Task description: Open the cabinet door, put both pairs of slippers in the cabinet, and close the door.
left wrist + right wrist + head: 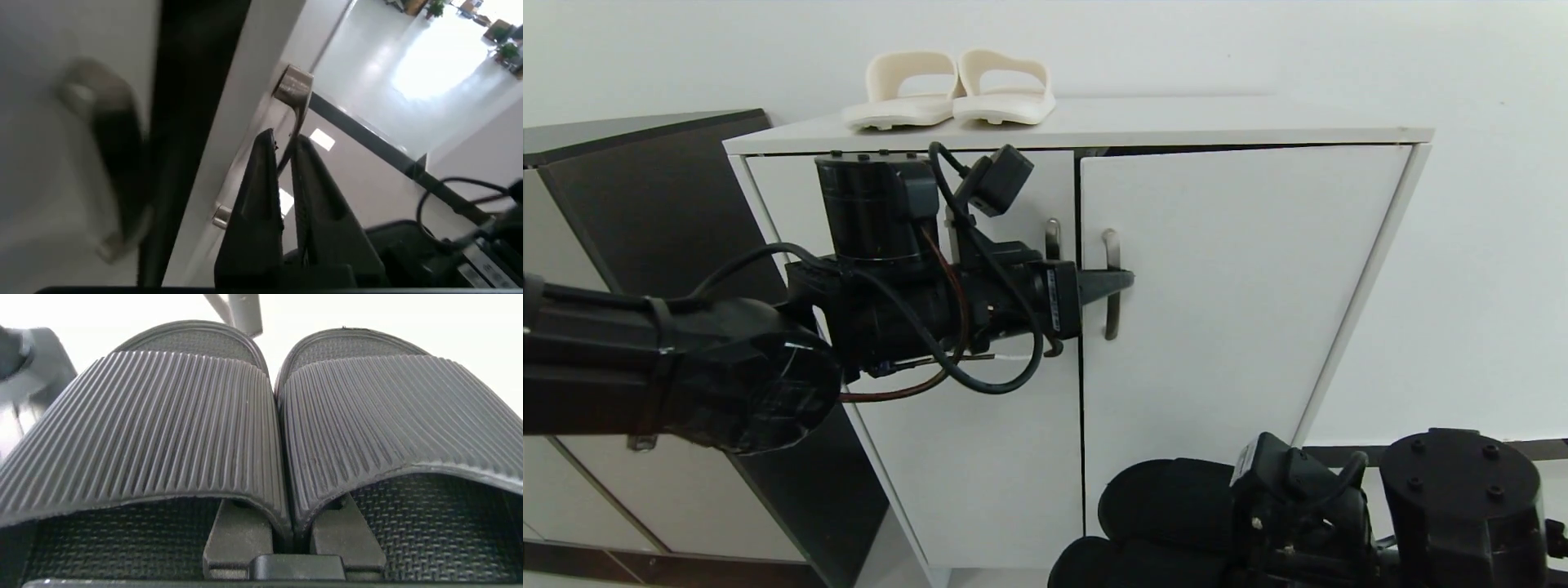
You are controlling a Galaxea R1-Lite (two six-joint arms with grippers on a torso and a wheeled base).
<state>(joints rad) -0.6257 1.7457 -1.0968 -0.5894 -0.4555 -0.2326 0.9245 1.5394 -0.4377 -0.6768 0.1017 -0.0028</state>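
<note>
A white two-door cabinet (1241,310) faces me, and a cream pair of slippers (952,91) rests on its top. In the head view my left gripper (1123,280) is at the right door's metal handle (1109,286). The left wrist view shows its fingers (261,184) shut on that handle (292,102). A dark gap runs along the right door's top edge, so it stands slightly ajar. Low at the front right, a black pair of slippers (1160,506) hangs side by side. My right gripper (286,535) is shut on their adjoining straps (278,433).
A dark grey cabinet (645,180) stands against the white one's left side. The left door's handle (1053,237) is just beside the gripped one. A plain white wall (1486,245) lies to the right of the cabinet, with floor below.
</note>
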